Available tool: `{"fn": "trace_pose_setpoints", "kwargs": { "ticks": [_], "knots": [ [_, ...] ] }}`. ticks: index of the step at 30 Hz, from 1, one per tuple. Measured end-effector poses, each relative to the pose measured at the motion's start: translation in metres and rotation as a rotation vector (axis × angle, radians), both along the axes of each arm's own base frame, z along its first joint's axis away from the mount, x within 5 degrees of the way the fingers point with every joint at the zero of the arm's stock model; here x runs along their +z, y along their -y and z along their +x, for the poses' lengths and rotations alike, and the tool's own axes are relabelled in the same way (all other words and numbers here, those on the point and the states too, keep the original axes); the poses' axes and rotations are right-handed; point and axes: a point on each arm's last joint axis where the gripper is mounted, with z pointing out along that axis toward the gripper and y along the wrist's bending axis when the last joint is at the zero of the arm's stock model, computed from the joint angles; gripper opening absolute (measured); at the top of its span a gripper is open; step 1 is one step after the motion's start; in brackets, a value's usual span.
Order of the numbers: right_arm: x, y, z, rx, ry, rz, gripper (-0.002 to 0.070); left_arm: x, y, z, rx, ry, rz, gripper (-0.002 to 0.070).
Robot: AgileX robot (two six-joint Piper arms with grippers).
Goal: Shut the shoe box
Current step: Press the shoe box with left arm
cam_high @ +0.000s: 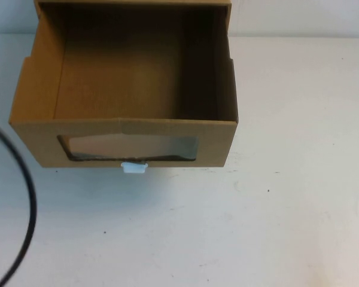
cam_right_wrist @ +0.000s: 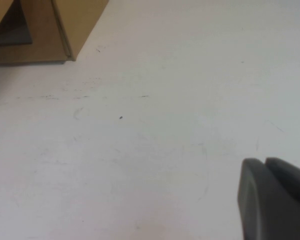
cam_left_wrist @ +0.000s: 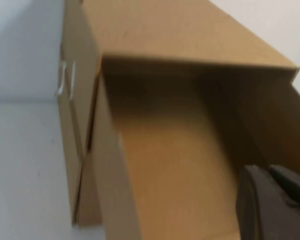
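The shoe box (cam_high: 125, 128) is a brown cardboard drawer pulled well out of its sleeve (cam_high: 131, 3) towards the robot's side, empty inside. Its front has a clear window (cam_high: 128, 147) with a small white pull tab (cam_high: 134, 168) below it. In the left wrist view the open drawer (cam_left_wrist: 175, 170) fills the frame under the sleeve (cam_left_wrist: 180, 30). My left gripper (cam_left_wrist: 267, 170) is shut outside the drawer, holding nothing. My right gripper (cam_right_wrist: 264, 161) is shut above the bare table, apart from the box corner (cam_right_wrist: 65, 30). Neither gripper shows in the high view.
A black cable (cam_high: 29, 197) curves across the table's left side. The white table (cam_high: 275, 209) stretches in front of and to the right of the box.
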Motion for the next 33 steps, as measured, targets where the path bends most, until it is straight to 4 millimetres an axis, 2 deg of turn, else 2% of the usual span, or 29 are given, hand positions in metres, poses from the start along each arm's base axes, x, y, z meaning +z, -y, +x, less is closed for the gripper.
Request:
{"fn": "trace_pose_setpoints", "kwargs": {
  "ticks": [4,7,11,14,17,22,27,33],
  "knots": [
    [0.0,0.0,0.0,0.0,0.0,0.0,-0.0013,0.044,0.013,0.052,-0.109,-0.017,0.102,-0.0005],
    [0.0,0.0,0.0,0.0,0.0,0.0,-0.0013,0.069,0.023,0.089,-0.187,-0.011,0.138,-0.0005],
    [0.0,0.0,0.0,0.0,0.0,0.0,-0.0013,0.094,0.032,0.135,-0.24,0.019,0.186,-0.0005],
    [0.0,0.0,0.0,0.0,0.0,0.0,-0.0013,0.103,0.038,0.168,-0.269,0.021,0.2,-0.0005],
    [0.0,0.0,0.0,0.0,0.0,0.0,-0.0013,0.101,0.043,0.203,-0.297,-0.001,0.211,-0.0005],
    [0.0,0.0,0.0,0.0,0.0,0.0,-0.0013,0.078,0.052,0.258,-0.335,-0.064,0.234,-0.0005],
    [0.0,0.0,0.0,0.0,0.0,0.0,-0.0013,0.057,0.057,0.289,-0.376,-0.131,0.236,-0.0005],
    [0.0,0.0,0.0,0.0,0.0,0.0,-0.0013,0.039,0.061,0.305,-0.407,-0.2,0.233,-0.0005]
  ]
}}
